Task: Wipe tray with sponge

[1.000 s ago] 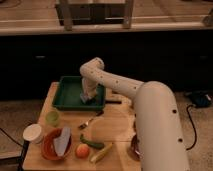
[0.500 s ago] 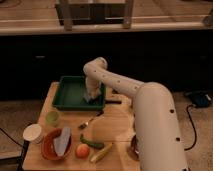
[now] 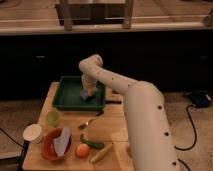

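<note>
A green tray (image 3: 67,97) sits at the back of the wooden table. My gripper (image 3: 88,93) reaches down into the tray's right half from the white arm. A pale sponge (image 3: 85,95) shows under the gripper, resting on the tray floor.
On the wooden table (image 3: 112,127) stand a green cup (image 3: 52,118), a white cup (image 3: 33,133), a red bowl (image 3: 52,145) with a grey cloth, an orange fruit (image 3: 82,150), a green vegetable (image 3: 91,142), a yellow item (image 3: 101,153) and a utensil (image 3: 86,123). A dark counter stands behind.
The gripper has shifted slightly to the left inside the tray, with the sponge under it.
</note>
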Controlling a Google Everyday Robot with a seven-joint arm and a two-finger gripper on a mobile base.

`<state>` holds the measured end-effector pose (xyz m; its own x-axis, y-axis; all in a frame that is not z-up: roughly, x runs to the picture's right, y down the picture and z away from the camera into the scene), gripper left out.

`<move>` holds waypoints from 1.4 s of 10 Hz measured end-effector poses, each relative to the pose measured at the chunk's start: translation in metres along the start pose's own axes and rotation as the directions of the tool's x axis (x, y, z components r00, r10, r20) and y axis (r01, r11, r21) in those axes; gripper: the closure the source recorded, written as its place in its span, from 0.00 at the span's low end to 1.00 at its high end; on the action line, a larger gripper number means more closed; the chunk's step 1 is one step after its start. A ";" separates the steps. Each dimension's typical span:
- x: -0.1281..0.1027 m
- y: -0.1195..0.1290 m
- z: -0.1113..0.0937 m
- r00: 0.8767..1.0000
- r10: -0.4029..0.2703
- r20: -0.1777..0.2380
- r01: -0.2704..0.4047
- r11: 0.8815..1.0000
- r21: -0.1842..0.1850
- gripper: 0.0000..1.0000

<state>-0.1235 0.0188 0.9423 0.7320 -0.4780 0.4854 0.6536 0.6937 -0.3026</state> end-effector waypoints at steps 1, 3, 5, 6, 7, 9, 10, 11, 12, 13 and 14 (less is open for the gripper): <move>-0.015 0.000 0.004 0.999 -0.040 0.016 0.040 0.999 -0.008 1.00; -0.032 0.018 0.006 0.996 -0.081 0.040 0.082 0.996 -0.019 1.00; -0.027 0.047 0.005 0.998 -0.053 0.046 0.054 0.998 -0.024 1.00; -0.020 0.054 0.003 0.998 -0.035 0.043 0.036 0.999 -0.023 1.00; -0.015 0.058 0.002 0.999 -0.020 0.039 0.021 1.000 -0.020 1.00; 0.005 0.056 -0.007 1.000 0.013 0.020 -0.013 1.000 -0.005 1.00; 0.013 0.053 -0.010 1.000 0.022 0.012 -0.021 1.000 -0.002 1.00; 0.017 0.041 -0.010 1.000 0.024 0.007 -0.024 1.000 0.002 1.00; 0.020 0.034 -0.009 1.000 0.022 0.006 -0.022 1.000 0.000 1.00; 0.019 0.027 -0.008 1.000 0.014 0.006 -0.014 1.000 0.000 1.00; 0.011 0.018 -0.005 1.000 -0.007 0.009 0.007 1.000 -0.004 1.00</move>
<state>-0.1026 0.0230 0.9382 0.7258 -0.4776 0.4951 0.6594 0.6883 -0.3026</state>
